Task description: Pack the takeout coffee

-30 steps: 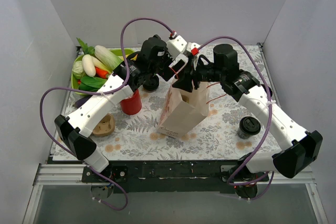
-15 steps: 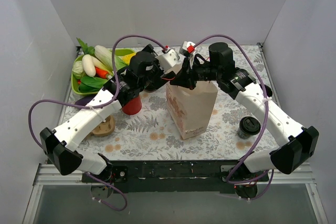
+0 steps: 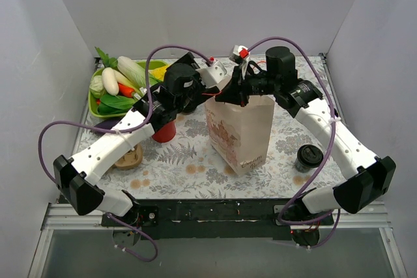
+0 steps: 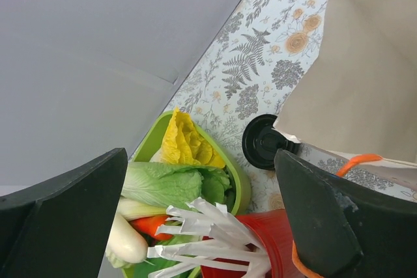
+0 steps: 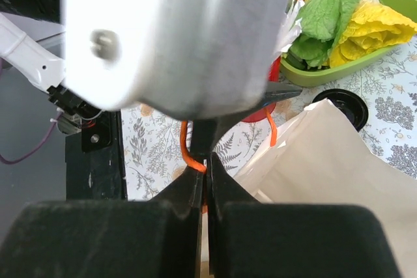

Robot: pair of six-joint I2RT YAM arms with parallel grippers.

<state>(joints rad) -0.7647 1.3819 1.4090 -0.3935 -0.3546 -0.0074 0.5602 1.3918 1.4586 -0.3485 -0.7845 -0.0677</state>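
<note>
Takeout coffee (image 3: 309, 157): small round black cup, lid on; upright on flowery worktop (image 3: 169, 161), right of paper bag (image 3: 241, 131), not touching; only top view shows it; wrist views show another lidded black cup (image 4: 264, 141) beside green tray (image 4: 240, 183); bag tan, creased, upright; right tool (image 5: 203, 167) pressed together, pinching thin orange handle (image 5: 187, 154) at bag top; left tool (image 4: 200, 154) spread wide, hanging over red cup (image 4: 257, 242) and leafy greens (image 4: 169, 183).

Green vegetable tray (image 4: 244, 193) far left — red straw cup (image 4: 260, 239) beside, lidded black cup (image 4: 264, 142) near.
</note>
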